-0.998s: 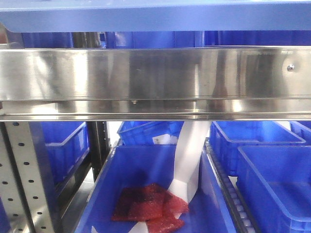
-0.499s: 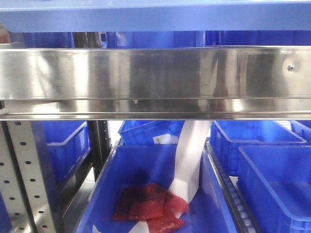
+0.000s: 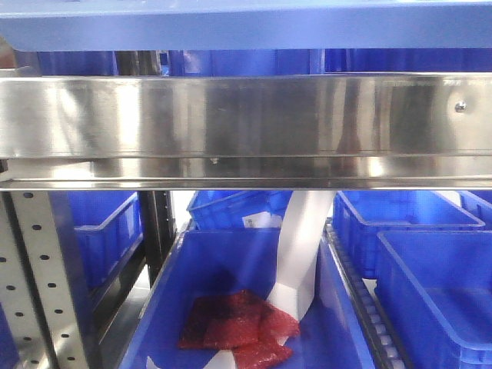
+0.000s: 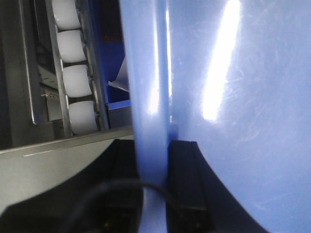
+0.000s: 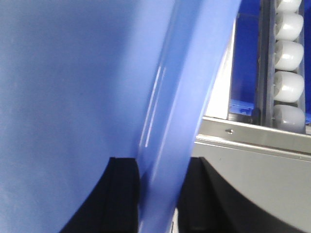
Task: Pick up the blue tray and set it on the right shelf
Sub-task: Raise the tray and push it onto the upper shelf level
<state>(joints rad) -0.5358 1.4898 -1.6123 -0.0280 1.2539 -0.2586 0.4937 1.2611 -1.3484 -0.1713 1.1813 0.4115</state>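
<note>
The blue tray (image 3: 246, 31) shows as a light-blue band across the top of the front view, just above the right shelf's shiny steel front rail (image 3: 246, 115). In the left wrist view my left gripper (image 4: 154, 145) is shut on the tray's rim, with the glossy tray (image 4: 243, 97) filling the right side. In the right wrist view my right gripper (image 5: 160, 165) is shut on the opposite rim of the tray (image 5: 73, 87). Beside each gripper lies the shelf's grey rail (image 4: 58, 155) (image 5: 257, 160).
Below the rail stand several deeper dark-blue bins (image 3: 430, 284). One bin (image 3: 231, 261) holds red bags (image 3: 238, 327) and a white strip (image 3: 296, 246). A perforated grey upright (image 3: 38, 284) stands at the left. White rollers (image 4: 77, 82) (image 5: 289, 53) run along the shelf.
Almost nothing: the rack sits a few pixels further right in the front view, and the tray stays along the top edge.
</note>
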